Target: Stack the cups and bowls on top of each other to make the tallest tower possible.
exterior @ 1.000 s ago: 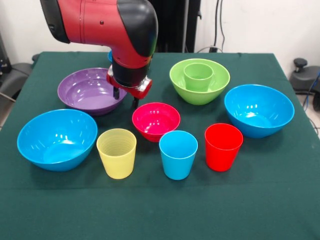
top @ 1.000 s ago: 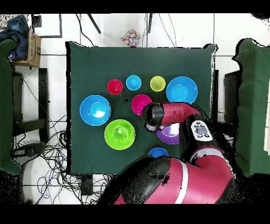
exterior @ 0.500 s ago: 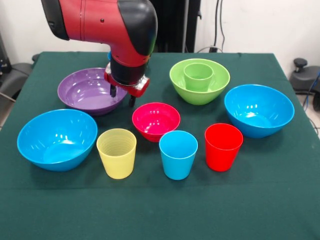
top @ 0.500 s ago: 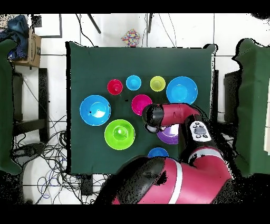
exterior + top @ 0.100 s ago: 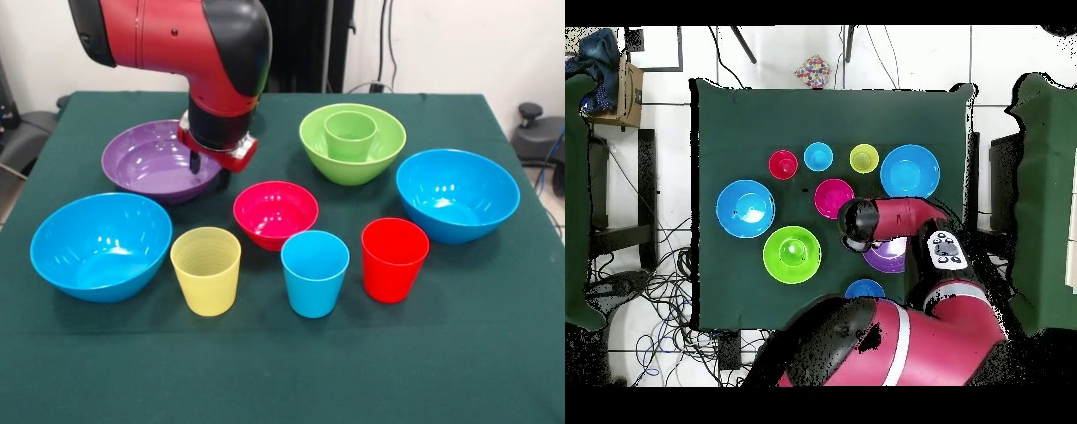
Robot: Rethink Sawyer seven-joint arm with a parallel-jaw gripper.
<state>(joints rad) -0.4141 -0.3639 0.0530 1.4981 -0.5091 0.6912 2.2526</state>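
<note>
The end effector (image 5: 208, 165), fingers slightly apart and holding nothing, hangs directly over the purple bowl's (image 5: 146, 163) rim on the side facing the pink-red bowl (image 5: 274, 213), well apart from the lime-green bowl (image 5: 353, 168) holding the green cup (image 5: 350, 134)

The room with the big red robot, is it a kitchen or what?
Probably a robot lab, not a kitchen. The bowls and cups sit on a green-clothed table, loose cables sprawl over the tiled floor, and the robot arm stands at the table.
</note>
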